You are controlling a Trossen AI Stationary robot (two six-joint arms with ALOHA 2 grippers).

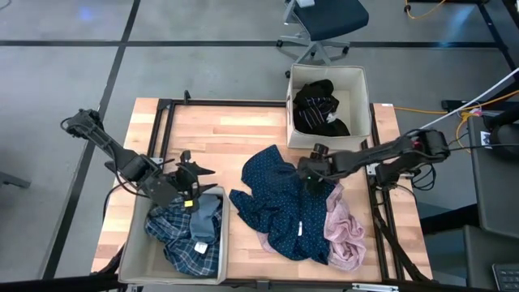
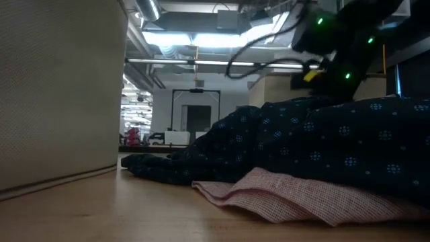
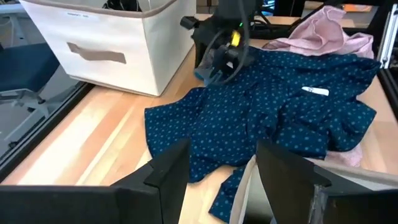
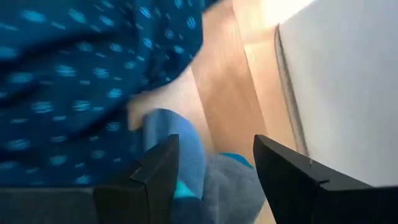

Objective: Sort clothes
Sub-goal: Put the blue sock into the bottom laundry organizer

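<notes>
A navy white-dotted garment (image 1: 284, 207) lies spread on the table's middle, partly over a pale pink garment (image 1: 345, 231). My right gripper (image 1: 310, 172) is low over the navy garment's far right part, open, with a small teal, blue and grey piece (image 4: 193, 168) between its fingers. My left gripper (image 1: 195, 174) is open and empty above the far rim of the near left beige box (image 1: 134, 251), which holds the blue plaid shirt (image 1: 182, 239). Black and striped clothes (image 1: 320, 109) lie in the far beige box (image 1: 361, 81). My right gripper has its two fingers (image 4: 155, 171) on either side of the small teal piece (image 4: 186, 155), slanting down at the navy garment's edge. The gap between them is wide. I cannot tell whether the fingers touch the piece. The left wrist view shows the piece (image 3: 208, 71) just under that gripper.
The far box's white wall (image 4: 348, 93) stands close beside my right gripper. Bare wood (image 1: 219, 134) lies between the two boxes at the table's far left. Black frame rails (image 1: 166, 130) run along the table's left and right sides.
</notes>
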